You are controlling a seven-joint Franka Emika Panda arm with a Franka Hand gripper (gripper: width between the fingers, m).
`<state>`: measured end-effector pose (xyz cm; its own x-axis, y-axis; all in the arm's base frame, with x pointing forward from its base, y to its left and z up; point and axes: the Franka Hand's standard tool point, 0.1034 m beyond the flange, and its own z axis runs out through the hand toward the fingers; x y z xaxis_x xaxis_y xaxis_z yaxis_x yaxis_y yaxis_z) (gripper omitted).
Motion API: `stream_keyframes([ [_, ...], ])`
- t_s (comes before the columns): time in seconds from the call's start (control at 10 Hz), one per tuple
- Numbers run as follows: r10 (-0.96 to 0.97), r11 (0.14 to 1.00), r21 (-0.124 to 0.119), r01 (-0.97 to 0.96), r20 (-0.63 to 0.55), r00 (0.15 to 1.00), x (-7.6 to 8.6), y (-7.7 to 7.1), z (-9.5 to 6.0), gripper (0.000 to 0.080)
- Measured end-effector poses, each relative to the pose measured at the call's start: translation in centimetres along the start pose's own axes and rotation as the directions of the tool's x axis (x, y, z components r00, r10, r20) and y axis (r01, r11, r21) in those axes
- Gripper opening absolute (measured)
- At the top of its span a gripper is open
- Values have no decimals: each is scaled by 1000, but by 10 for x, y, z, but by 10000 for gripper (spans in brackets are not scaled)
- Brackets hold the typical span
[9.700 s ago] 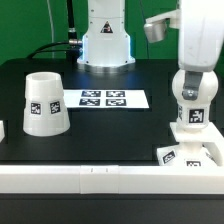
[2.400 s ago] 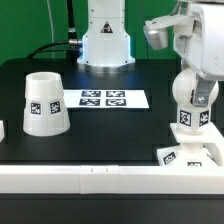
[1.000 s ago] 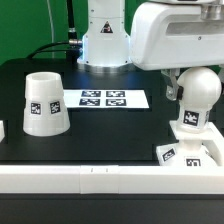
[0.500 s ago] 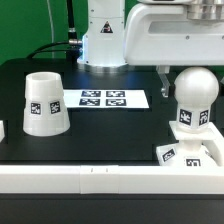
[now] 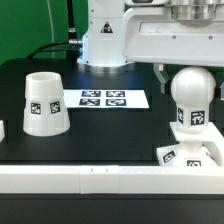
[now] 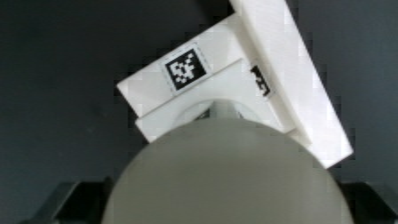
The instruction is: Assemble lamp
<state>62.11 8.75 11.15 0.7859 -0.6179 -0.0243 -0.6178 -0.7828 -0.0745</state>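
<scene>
The lamp's round white bulb [image 5: 190, 95] stands upright on its tagged neck over the flat square base [image 5: 188, 150], at the exterior view's right near the front. My gripper [image 5: 188, 78] comes down over the bulb from above and is shut on it, a dark finger [image 5: 160, 74] showing on each side of it. In the wrist view the bulb [image 6: 217, 170] fills the space between the fingers of the gripper [image 6: 217, 202], with the tagged base [image 6: 178, 92] beyond it. The tapered shade [image 5: 45, 103] stands apart on the exterior view's left, mouth up.
The marker board [image 5: 105, 99] lies flat in the middle of the black table. A long white border bar [image 5: 100, 178] runs along the front edge, just in front of the base. The arm's white pedestal [image 5: 105, 40] stands at the back.
The bulb is in about the same place and still stands upright, and its neck tag has turned. The arm has turned above it. The shade has not moved.
</scene>
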Motion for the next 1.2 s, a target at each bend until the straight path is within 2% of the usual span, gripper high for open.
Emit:
stream_keyframes([
  [0.3, 285, 958, 17, -286, 24, 958, -1, -1, 0, 577],
  [0.7, 497, 866, 29, -500, 65, 865, -2, -4, 0, 577],
  [0.9, 524, 850, 11, -526, 77, 848, -2, -3, 0, 577],
  [1.0, 566, 822, 12, -569, 82, 820, -3, -5, 0, 577],
  [1.1, 545, 837, 15, -548, 82, 835, -3, -5, 0, 654],
  [1.2, 512, 857, 17, -515, 81, 855, -4, -5, 1, 654],
])
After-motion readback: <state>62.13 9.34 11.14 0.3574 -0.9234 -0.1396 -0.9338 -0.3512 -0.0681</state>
